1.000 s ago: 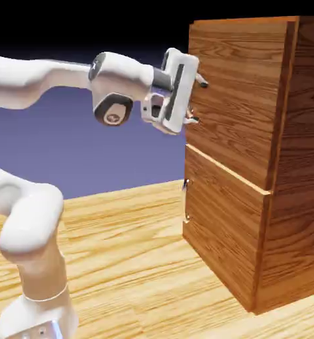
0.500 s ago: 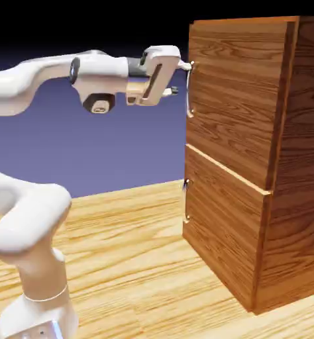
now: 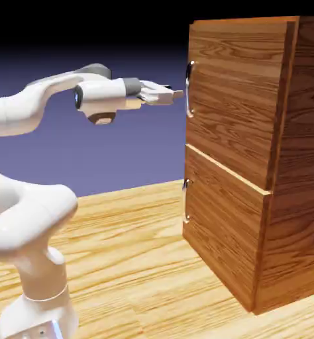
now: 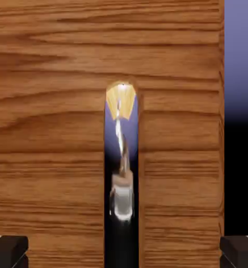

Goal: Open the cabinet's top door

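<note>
The gripper (image 3: 180, 94) is held level in front of the cabinet (image 3: 299, 172), with its fingers pointed at the top door (image 3: 236, 99). Its jaws are spread wide, and nothing is pinched between them. In the hand view, one dark fingertip (image 4: 9, 252) is shown at the bottom left and the other at the bottom right, with a broad space left between them.

The top door is seen shut, set above the lower door (image 3: 222, 225), which is shut too. A pale line is drawn between the two in the exterior view. The top handle (image 3: 189, 89), an upright bright metal bar, is mounted by the door's edge at the exterior view's left. It is approached closely by the fingertips but is not gripped.

In the hand view, the handle is lined up between the fingertips, well apart from both sideways, and is cut off by the bottom edge. Yellow, blue-violet and black are mirrored in its surface, along with a pale, blurred shape. Grained wood is spread around it, and the backdrop (image 4: 241, 52) is seen past the door's edge at the right.

The lower handle (image 3: 185, 200) is fixed upright below the top one. The cabinet is stood on the table (image 3: 133, 265), whose light wood is streaked with grain.
</note>
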You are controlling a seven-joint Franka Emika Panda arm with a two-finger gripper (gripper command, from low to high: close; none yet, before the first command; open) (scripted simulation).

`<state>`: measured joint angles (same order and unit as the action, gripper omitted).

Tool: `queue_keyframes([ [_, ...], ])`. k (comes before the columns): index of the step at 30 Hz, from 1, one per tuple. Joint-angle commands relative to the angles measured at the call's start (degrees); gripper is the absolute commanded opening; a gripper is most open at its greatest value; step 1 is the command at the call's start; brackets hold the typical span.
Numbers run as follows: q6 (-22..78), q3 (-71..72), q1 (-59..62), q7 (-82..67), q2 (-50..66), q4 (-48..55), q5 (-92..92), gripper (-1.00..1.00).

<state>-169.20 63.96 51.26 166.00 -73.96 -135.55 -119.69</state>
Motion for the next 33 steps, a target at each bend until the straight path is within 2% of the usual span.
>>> queue_keyframes([
  [1, 1.18, 0.47, 2.1, 0.0, -0.48, 1.02, -0.84, 0.0],
  [3, 3.2, 1.26, 5.7, 0.0, -1.31, 2.77, -2.26, 0.0],
  [4, 3.2, 1.26, 5.71, 0.0, -1.31, 2.77, -2.27, -1.0],
  [5, 3.2, 1.26, 5.71, 0.0, -1.31, 2.77, -2.27, -1.0],
  [21, 43.07, -16.8, -2.03, -0.24, -26.9, -23.66, -3.21, -1.0],
  [27, 53.35, -29.27, -7.29, -6.81, -27.04, -31.35, 3.83, -1.0],
  [33, 64.68, -41.6, -5.68, -10.7, -27.08, -35.14, 11.64, -1.0],
])
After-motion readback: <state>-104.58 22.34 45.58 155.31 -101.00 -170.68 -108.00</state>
